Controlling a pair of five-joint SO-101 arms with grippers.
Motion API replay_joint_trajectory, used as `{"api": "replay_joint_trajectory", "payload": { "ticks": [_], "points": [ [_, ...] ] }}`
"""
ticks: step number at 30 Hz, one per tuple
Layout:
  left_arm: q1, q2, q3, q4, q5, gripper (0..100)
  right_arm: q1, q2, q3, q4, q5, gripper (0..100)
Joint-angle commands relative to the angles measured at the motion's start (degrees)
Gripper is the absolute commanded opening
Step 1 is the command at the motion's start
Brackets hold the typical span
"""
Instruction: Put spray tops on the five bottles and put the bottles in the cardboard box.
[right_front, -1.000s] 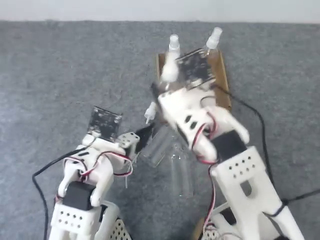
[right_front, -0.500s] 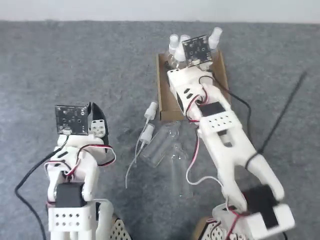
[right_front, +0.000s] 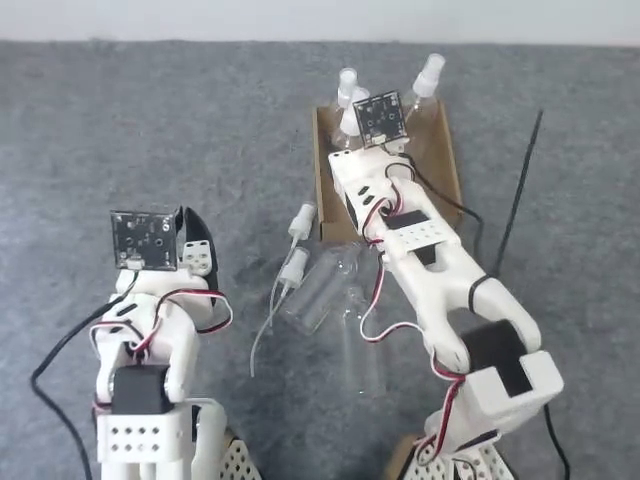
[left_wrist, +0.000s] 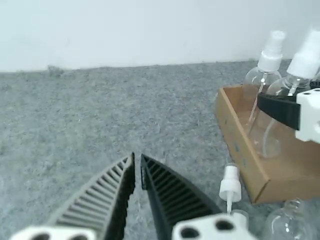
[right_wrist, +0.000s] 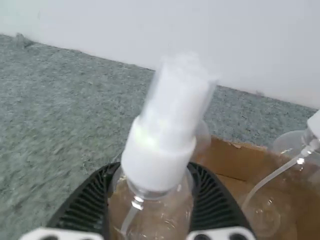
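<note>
**A:** Entry: what is in the cardboard box?

**B:** We log three capped bottles inside its walls. The far-left bottle stands upright and the far-right bottle leans to the right, both against the box's far wall. The third bottle stands upright just in front of the far-left one, with its white spray top on.

**A:** Is the third one free?

**B:** No. The right gripper is clamped on it just under the spray top, one finger on each side of the shoulder. We cannot tell whether its base touches the box floor.

**A:** And outside the box?

**B:** We note two uncapped bottles lying on their sides on the grey worktop, just beyond the box's near wall. Two loose spray tops with dip tubes sit by the box's near-left corner, beside those bottles.

**A:** Left arm?

**B:** The left gripper sits well apart from the box, off its left wall. Its fingers are drawn together to a sliver, and we see nothing between them.
</note>
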Motion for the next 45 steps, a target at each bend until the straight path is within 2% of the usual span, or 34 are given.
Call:
{"api": "replay_joint_trajectory", "payload": {
  "ticks": [1, 5, 45],
  "points": [
    [-0.09, -0.26, -0.4, -1.49, 0.44, 1, 1.01, 0.48, -0.97, -3.03, 0.97, 0.6],
    [-0.09, -0.26, -0.4, -1.49, 0.44, 1, 0.92, 2.33, -0.97, -4.0, 4.4, 0.6],
    [-0.09, -0.26, -0.4, -1.49, 0.44, 1, 0.31, 5.76, -0.79, -6.02, 4.84, 0.7]
  ]
}}
